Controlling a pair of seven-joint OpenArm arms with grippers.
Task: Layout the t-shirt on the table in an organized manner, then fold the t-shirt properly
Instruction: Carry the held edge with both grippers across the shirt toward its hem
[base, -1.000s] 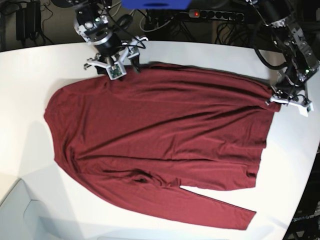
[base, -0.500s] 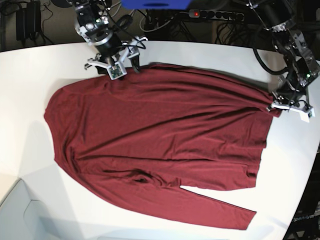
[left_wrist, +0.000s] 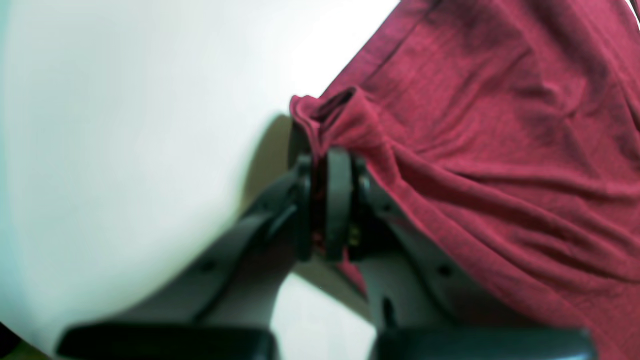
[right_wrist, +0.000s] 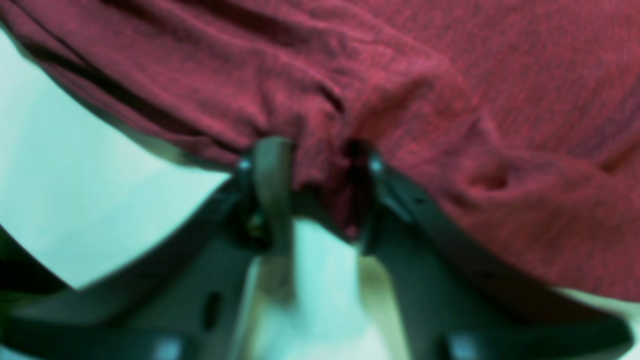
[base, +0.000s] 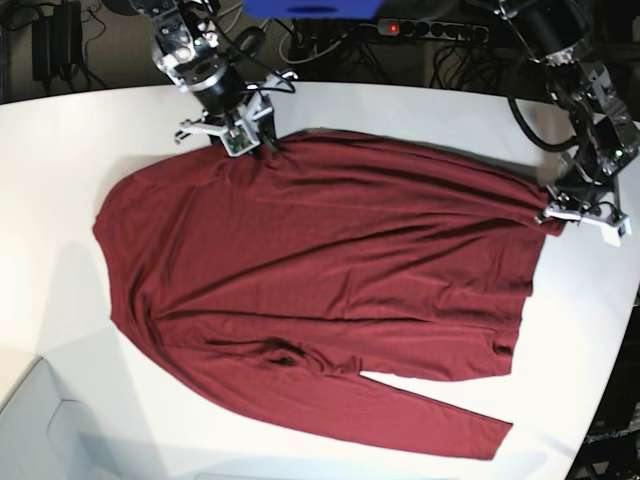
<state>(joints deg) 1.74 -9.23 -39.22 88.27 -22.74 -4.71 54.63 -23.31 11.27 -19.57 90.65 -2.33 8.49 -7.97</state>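
Right pincer (base: 252, 140) newly on wrinkled maroon t-shirt (base: 320, 280) edge; left pincer (base: 556, 214) pinching hem.

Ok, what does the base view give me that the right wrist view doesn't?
Only the base view shows the whole t-shirt spread across the table, one sleeve trailing off its near edge, and the left gripper pinching a shirt corner. Only the right wrist view shows the right gripper up close, a bunch of fabric between its partly closed jaws. Both show maroon cloth, white tabletop, and the right gripper at the shirt's edge.
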